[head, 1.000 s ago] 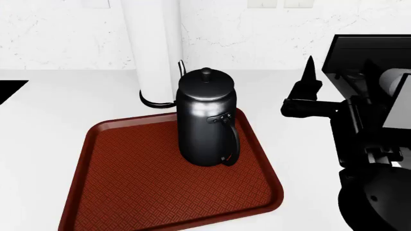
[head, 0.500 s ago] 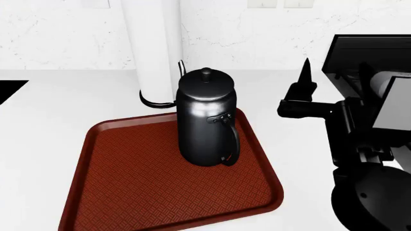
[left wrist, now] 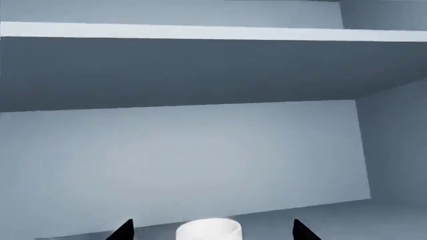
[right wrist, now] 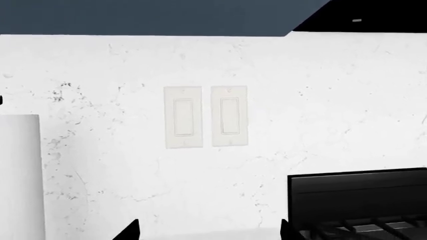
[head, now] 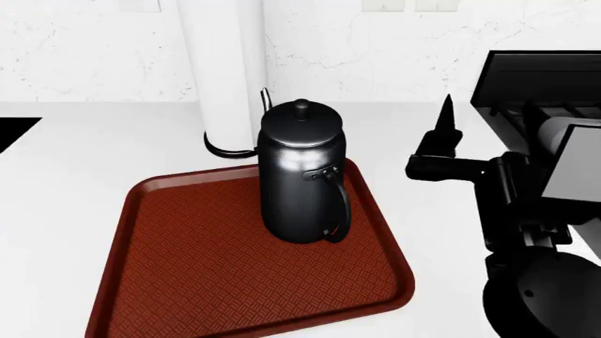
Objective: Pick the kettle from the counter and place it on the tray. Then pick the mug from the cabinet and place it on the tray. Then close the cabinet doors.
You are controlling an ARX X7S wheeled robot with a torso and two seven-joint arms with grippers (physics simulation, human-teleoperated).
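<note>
The kettle point(head: 302, 173) stands upright on the far right part of the dark red tray point(head: 188, 267), which lies on the white counter point(head: 75, 148). Just behind it rises a wide white cylinder point(head: 225, 70) with a black base ring. The right gripper point(head: 445, 134) hangs released to the right of the tray, grasping nothing, facing two wall switches point(right wrist: 205, 116). The left gripper point(left wrist: 210, 231) is spread in front of the cabinet point(left wrist: 200, 150), its fingertips short of the white mug point(left wrist: 209, 232).
</note>
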